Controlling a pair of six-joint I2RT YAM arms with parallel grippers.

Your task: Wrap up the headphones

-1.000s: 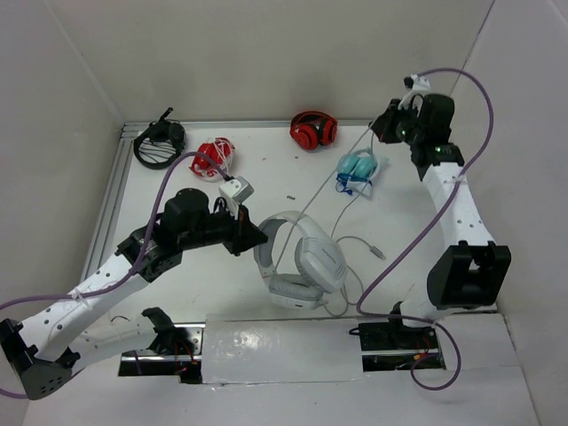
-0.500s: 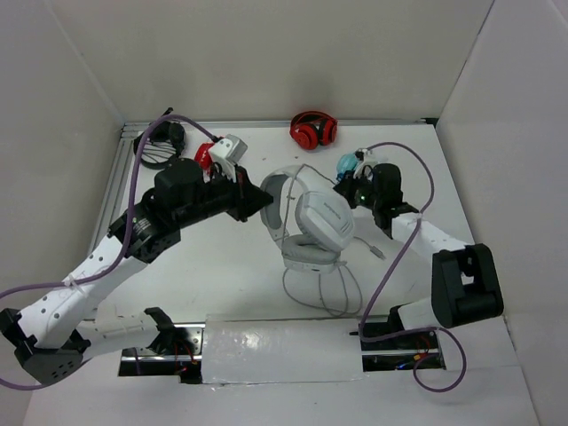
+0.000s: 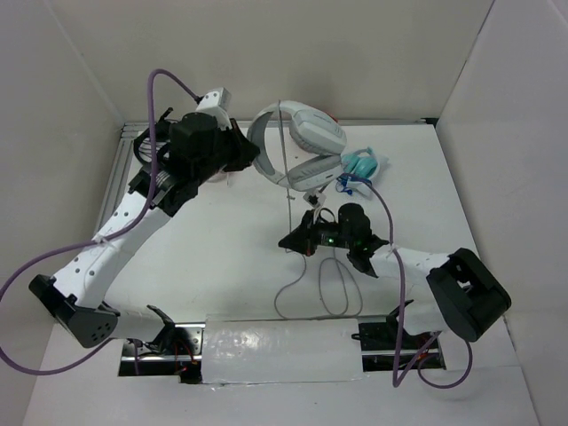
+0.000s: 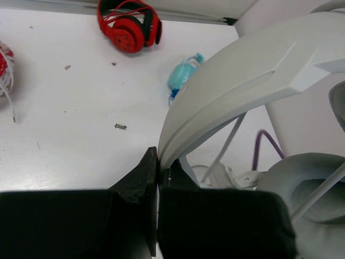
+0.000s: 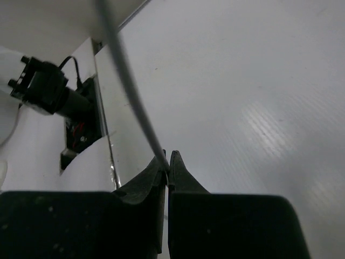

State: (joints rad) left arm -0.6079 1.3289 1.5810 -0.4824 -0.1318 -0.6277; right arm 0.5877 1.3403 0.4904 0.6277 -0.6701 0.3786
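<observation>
The large white headphones [image 3: 302, 142] hang in the air over the back of the table. My left gripper [image 3: 253, 156] is shut on their wide headband [image 4: 242, 70], with the jaws [image 4: 158, 162] pinching it near the middle of its curve. The thin grey cable [image 3: 288, 191] drops straight down from them to my right gripper [image 3: 288, 241], which is shut on it low over the middle of the table. In the right wrist view the cable [image 5: 126, 81] runs up and left from the closed fingertips [image 5: 168, 161]. The rest of the cable lies in loose loops [image 3: 311, 286] near the front.
Small light-blue headphones [image 3: 362, 164] lie just right of the lifted pair. Red headphones [image 4: 129, 27] sit at the back wall, mostly hidden in the top view. A red-and-white bundle [image 4: 4, 70] and a black headset [image 3: 142, 146] lie at back left. White walls enclose the table.
The left arm has raised the headphones off the table and carried them toward the back. The right gripper came down from the back right to the table's middle and now holds the cable.
</observation>
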